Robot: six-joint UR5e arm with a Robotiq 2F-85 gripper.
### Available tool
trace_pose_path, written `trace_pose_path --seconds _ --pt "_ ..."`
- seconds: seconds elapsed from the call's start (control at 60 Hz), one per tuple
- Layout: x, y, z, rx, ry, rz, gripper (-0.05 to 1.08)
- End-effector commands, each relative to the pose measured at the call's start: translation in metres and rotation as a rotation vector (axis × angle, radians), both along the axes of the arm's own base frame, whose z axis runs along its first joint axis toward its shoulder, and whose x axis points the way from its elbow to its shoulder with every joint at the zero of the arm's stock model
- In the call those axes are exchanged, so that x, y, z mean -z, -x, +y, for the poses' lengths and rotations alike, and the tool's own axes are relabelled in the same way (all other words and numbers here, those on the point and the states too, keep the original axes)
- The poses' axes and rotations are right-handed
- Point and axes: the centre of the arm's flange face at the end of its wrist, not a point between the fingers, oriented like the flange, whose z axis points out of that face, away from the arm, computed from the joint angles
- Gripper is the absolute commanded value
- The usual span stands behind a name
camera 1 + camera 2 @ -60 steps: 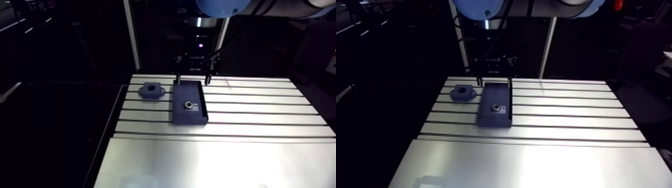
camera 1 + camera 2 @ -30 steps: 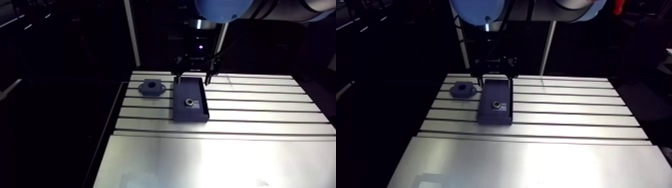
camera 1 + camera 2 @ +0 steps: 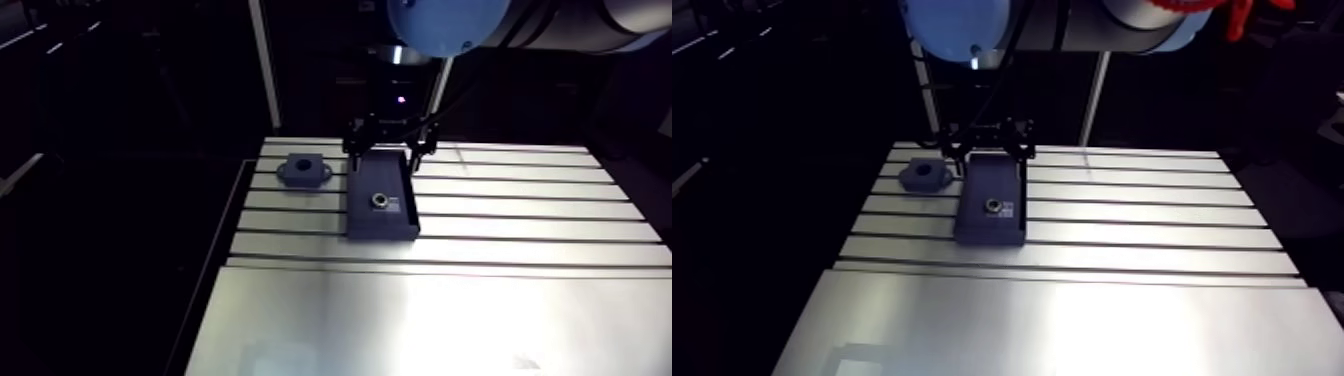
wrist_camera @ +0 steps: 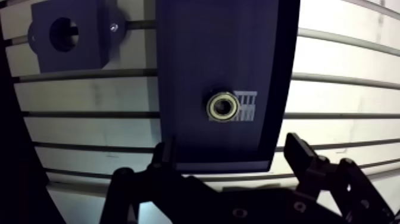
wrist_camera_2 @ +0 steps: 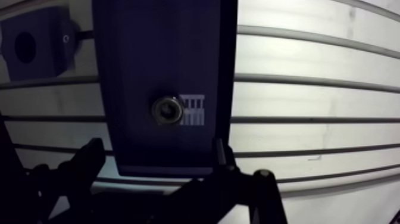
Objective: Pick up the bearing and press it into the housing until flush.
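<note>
Since just before, my hand (image 4: 226, 146) had come down closer over the tray (image 4: 202, 47). In the arm view only its two fingertips had shown at the tray's edge earlier, and now the knuckles and linkage stood above it as well. The whole view had shifted with the arm, so I took that shift as the camera's and not the parts' own. Against the tray, nothing else had moved.

The hand's fingers were spread wide, wider than the tray, one off each long side, and they gripped nothing.

The bearing (image 4: 222, 107) lay flat on the tray's floor, about midway between the long walls and ahead of my fingers, untouched. The housing (image 4: 68, 36) sat on the table (image 4: 333, 77) off one long side of the tray, clear of its wall, with its bore facing up and empty.

I judged this to be the approach to the pick, with the grasp itself not yet begun. The hand would still need to centre over the bearing before closing.

As for writing, I saw none that I could read. A small pale striped patch (image 4: 248, 106) lay on the tray floor just beside the bearing, too small to tell whether it was a label or a code. No brand showed on the tray, the housing or the bearing.
</note>
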Motion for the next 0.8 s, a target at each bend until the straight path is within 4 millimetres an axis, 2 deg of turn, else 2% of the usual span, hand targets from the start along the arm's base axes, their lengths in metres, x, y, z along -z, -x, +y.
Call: trace_pose_path --seconds 0.017,0.267,0.8 --pt "0.01 0.0 0.001 -0.006 0.001 0.03 0.07" --pt "0.023 -0.007 0.0 -0.009 0.001 0.004 0.16" --pt "0.042 -0.007 0.001 -0.026 0.003 0.021 0.31"
